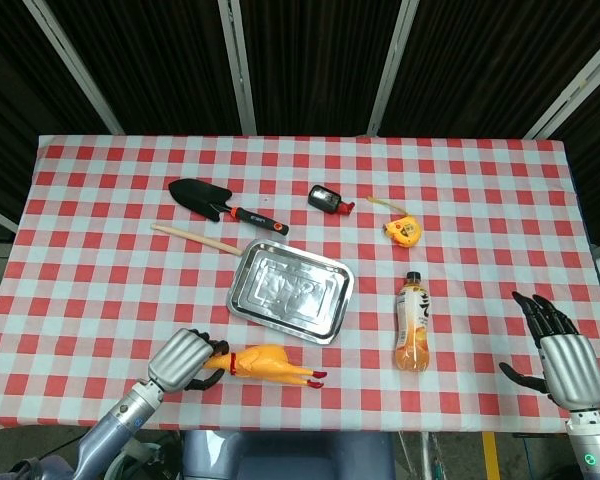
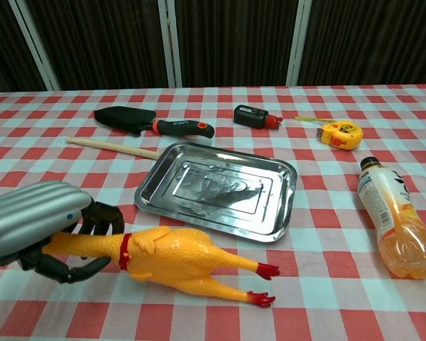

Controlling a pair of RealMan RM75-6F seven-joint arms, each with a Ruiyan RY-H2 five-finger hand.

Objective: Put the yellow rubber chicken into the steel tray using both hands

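The yellow rubber chicken [image 2: 174, 257] [image 1: 267, 364] hangs just above the table's near edge, its red feet pointing right. My left hand [image 2: 39, 231] [image 1: 183, 359] grips it by the neck, fingers curled round it. The steel tray [image 2: 220, 190] [image 1: 291, 294] lies empty just beyond the chicken, at the table's middle. My right hand [image 1: 558, 355] is at the table's near right corner, fingers spread and holding nothing; it does not show in the chest view.
An orange drink bottle [image 2: 396, 224] lies on its side right of the tray. Behind the tray lie a black trowel [image 2: 149, 123], a wooden stick [image 2: 113, 148], a small black device [image 2: 254, 116] and a yellow tape measure [image 2: 339, 134].
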